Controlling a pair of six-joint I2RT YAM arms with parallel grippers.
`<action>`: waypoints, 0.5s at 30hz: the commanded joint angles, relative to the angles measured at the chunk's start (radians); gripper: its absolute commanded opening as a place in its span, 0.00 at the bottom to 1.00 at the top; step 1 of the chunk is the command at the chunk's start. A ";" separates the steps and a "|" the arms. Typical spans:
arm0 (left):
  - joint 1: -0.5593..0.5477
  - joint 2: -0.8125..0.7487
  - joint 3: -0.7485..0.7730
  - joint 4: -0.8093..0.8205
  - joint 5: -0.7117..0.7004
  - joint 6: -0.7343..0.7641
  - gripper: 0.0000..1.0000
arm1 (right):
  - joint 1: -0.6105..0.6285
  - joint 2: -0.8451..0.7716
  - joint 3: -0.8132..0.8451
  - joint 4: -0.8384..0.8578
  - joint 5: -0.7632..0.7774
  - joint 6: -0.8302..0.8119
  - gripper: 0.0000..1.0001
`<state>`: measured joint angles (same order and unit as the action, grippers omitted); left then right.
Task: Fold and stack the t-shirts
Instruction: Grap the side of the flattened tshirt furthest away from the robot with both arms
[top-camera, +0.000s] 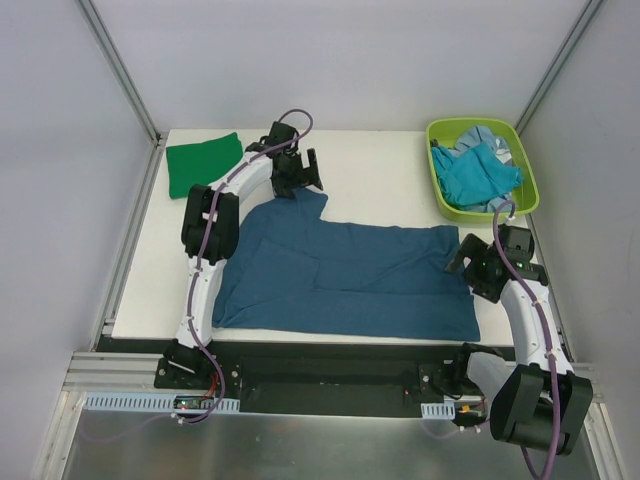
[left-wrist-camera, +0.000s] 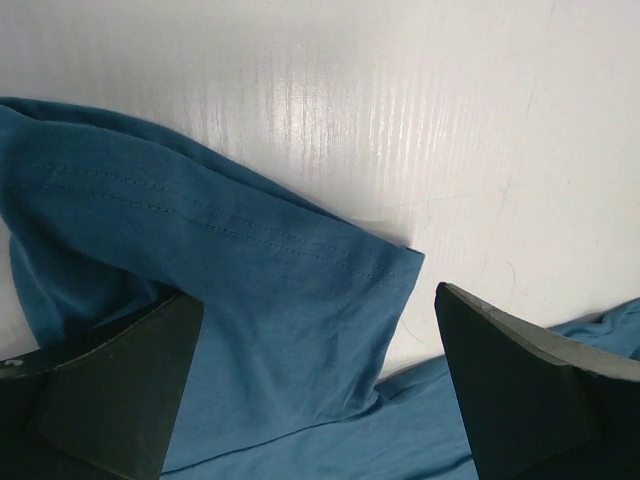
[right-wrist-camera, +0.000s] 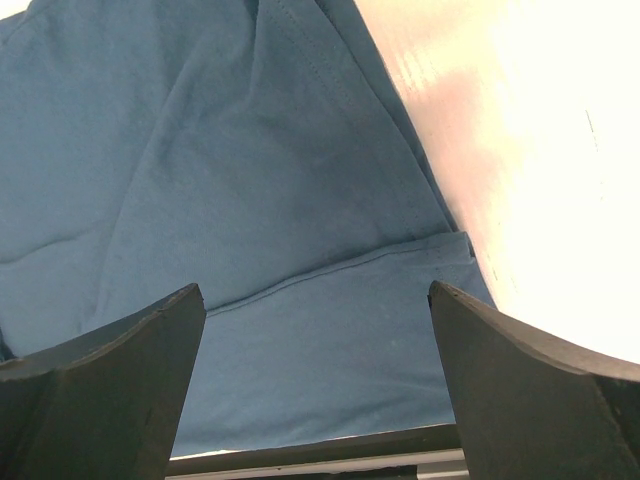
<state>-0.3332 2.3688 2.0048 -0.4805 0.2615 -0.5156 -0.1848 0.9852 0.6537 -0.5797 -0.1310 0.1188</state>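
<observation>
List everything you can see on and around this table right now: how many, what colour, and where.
dark teal-blue t-shirt: one, spread out with part folded over, middle of the table.
green t-shirt: one, bright green, folded, far left corner.
turquoise t-shirt: one, crumpled in the bin.
pale blue t-shirt: at least one, crumpled in the bin behind the turquoise one.
bin: one, lime green, far right corner.
table: one, white.
left gripper: black, open, over the dark shirt's sleeve.
right gripper: black, open, over the dark shirt's right edge.
</observation>
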 joint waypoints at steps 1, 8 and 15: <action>0.005 -0.038 0.049 -0.038 0.010 0.120 0.99 | -0.007 0.001 0.038 0.011 0.004 -0.030 0.96; 0.013 -0.154 0.040 -0.038 -0.102 0.267 0.99 | -0.007 -0.003 0.038 0.017 -0.001 -0.041 0.96; 0.068 -0.047 0.153 -0.040 -0.114 0.263 0.99 | -0.007 -0.005 0.044 0.018 0.014 -0.045 0.96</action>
<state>-0.3130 2.3028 2.0739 -0.5137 0.1711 -0.2745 -0.1848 0.9859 0.6537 -0.5785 -0.1307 0.0917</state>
